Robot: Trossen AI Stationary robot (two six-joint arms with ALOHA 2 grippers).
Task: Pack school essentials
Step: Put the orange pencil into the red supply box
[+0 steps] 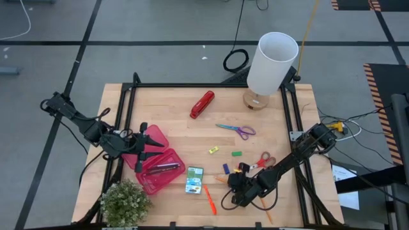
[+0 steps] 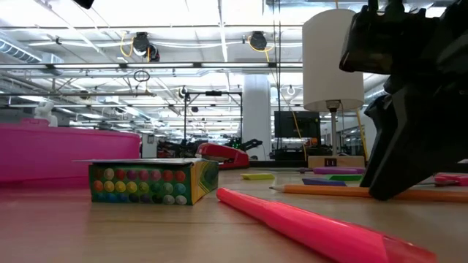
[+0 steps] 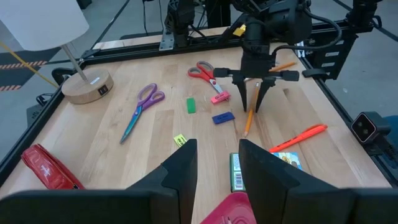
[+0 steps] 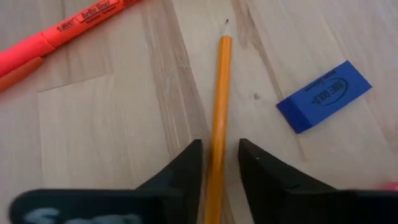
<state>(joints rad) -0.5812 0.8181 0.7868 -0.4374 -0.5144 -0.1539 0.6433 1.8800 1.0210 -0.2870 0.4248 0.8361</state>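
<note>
Pencil (image 4: 219, 93) flat on the worktop (image 1: 179, 128), lying between the open fingers of the right end effector (image 4: 217, 165), not yet pinched. Risk: closing off-centre may roll the thin pencil away or tip it toward the blue eraser (image 4: 324, 95) nearby. Left end effector (image 3: 217, 168) open, above the pink case (image 1: 160, 169).

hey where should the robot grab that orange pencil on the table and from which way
Grip the pencil mid-shaft from straight above, fingers either side across its width. It lies flat on the table, thin and long, so only its narrow sides offer purchase. The right gripper already straddles it, open; the blue eraser lies clear.
</note>
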